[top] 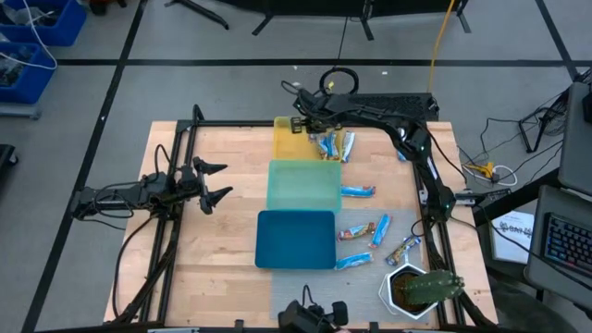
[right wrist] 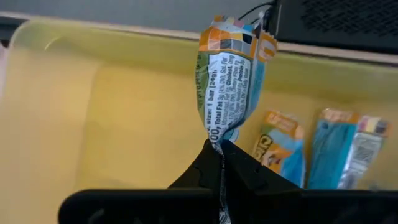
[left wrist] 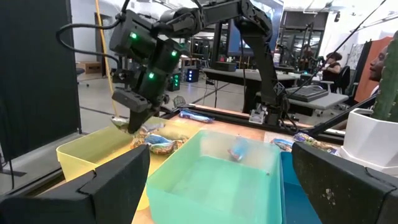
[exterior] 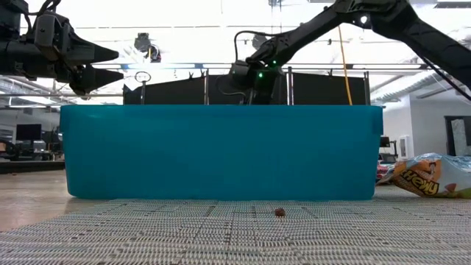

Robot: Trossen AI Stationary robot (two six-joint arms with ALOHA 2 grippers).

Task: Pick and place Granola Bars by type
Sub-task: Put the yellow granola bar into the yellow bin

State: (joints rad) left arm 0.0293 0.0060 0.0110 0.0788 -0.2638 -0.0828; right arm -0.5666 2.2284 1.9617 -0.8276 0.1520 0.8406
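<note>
right gripper [right wrist: 219, 148]: fingers pressed together, pinching one end of a bar [right wrist: 231, 84], orange-and-blue wrapper, hanging over the yellow tray [right wrist: 93, 118]
left gripper [top: 215, 181]: fingers spread, nothing in it, above the table's [top: 213, 250] left side
trays: yellow, green tray [top: 302, 185], blue tray [top: 296, 239] in a row down the middle
other bars: loose on the table right of the trays, a few [top: 331, 144] inside the yellow tray

Yellow tray [top: 288, 139], green tray [top: 303, 185], blue tray [top: 295, 239]; held bar [right wrist: 229, 87] seemingly orange-and-blue
</note>
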